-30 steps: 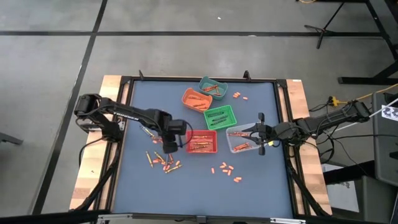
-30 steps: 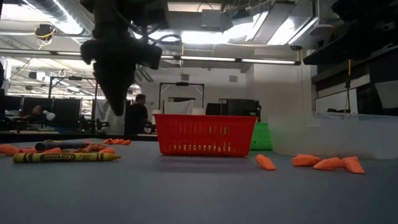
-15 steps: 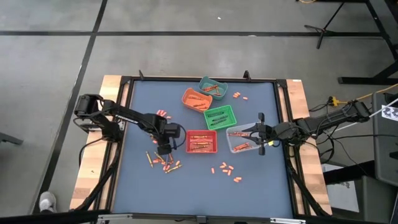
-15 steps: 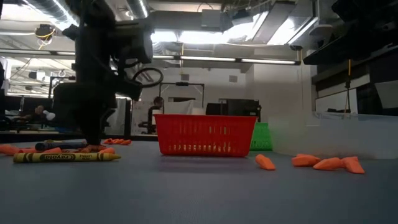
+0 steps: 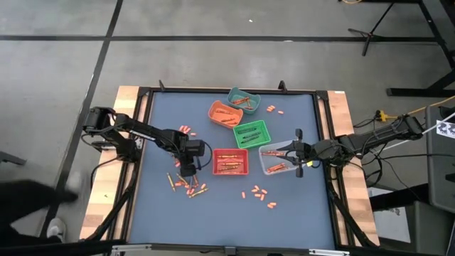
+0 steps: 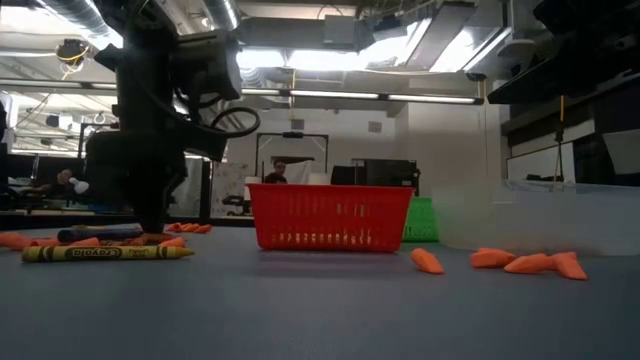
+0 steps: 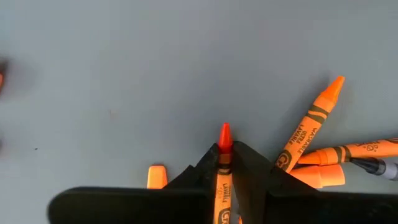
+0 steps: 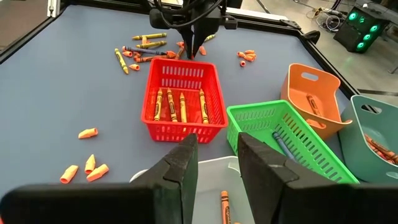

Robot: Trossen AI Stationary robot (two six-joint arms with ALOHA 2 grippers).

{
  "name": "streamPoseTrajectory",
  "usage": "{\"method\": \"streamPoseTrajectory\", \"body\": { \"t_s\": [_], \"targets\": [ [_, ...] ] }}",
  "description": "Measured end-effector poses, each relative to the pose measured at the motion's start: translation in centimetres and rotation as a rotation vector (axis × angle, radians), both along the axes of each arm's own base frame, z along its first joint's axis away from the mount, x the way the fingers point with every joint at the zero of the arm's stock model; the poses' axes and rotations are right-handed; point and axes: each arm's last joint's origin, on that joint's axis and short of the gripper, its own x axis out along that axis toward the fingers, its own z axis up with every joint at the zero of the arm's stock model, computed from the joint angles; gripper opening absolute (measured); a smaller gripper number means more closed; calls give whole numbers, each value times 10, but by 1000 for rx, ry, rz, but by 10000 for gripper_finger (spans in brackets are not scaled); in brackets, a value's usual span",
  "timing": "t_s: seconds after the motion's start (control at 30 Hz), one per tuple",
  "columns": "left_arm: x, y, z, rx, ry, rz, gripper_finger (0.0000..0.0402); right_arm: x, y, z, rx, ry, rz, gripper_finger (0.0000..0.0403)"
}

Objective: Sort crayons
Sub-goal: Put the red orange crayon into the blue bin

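Observation:
Loose crayons lie in a pile on the blue table, near its left side. My left gripper points down into the far edge of this pile and is shut on one orange-red crayon. In the low view it reaches down to the table among the crayons. My right gripper hovers open over the clear bin with nothing between its fingers. My left gripper pinches the orange-red crayon between its two fingers, one on each long side, just behind the pointed tip. The fingers come from above, pointing down, across the crayon. The crayon lies level at table height; whether it is lifted I cannot tell.
A red bin with several crayons stands right of my left gripper. Green, orange and teal bins stand behind it. Orange stubs lie near the front, more at the far right. A person's dark blur passes left of the table.
My left gripper has come down from above the table onto the crayon pile, shifting a little toward the table's left and near edges. For the last half second it has stayed at table height. My right gripper has kept still.

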Motion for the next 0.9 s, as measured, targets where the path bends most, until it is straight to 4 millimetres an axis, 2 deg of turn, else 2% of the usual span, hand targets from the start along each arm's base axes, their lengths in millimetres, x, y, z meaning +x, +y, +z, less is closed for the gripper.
{"method": "streamPoseTrajectory", "body": {
  "t_s": [0.13,0.4,0.7,0.9],
  "targets": [
    [2,0,0,11,-22,1,15,0,0,0,0,0,0,113],
    [6,1,4,20,-30,-2,11,0,0,0,0,0,0,113],
    [35,7,37,88,-140,-40,10,0,0,0,0,-1,0,113],
    [56,24,67,170,-258,31,10,0,0,0,0,0,0,113]
  ]
}}
